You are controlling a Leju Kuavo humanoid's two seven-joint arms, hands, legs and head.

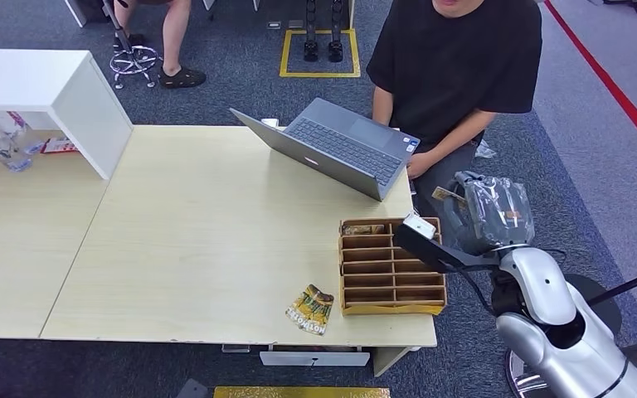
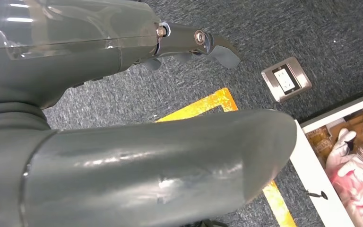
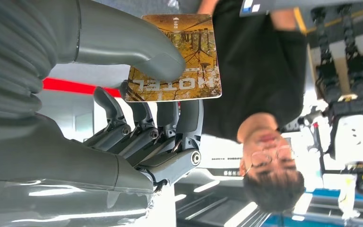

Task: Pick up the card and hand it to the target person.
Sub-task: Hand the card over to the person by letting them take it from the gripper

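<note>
Pinched between thumb and fingers of the right robot hand (image 3: 137, 94), the brown-and-yellow rectangular hotel card (image 3: 177, 59) is clear of the table (image 1: 199, 240). From it, the black-shirted person (image 1: 456, 58) sits near, around eleven o'clock. Left robot hand (image 2: 179, 45): open and empty.

The counter (image 1: 199, 240) is showing a pale wood-look laminate, smooth and matt. The divided box (image 1: 391, 267) is looking like brown cardboard or thin wood, unvarnished. The card (image 3: 179, 59) is showing a printed, slightly glossy face, smooth under the thumb of the right hand (image 3: 137, 94), whose grey cover is gleaming like moulded plastic while its fingers (image 3: 144, 137) are showing darker plastic with metal pins. The laptop (image 1: 332, 145) is wearing brushed grey metal. The floor (image 2: 283, 33) is showing rough blue-grey carpet, and the floor socket (image 2: 286, 79) is shining as steel.
</note>
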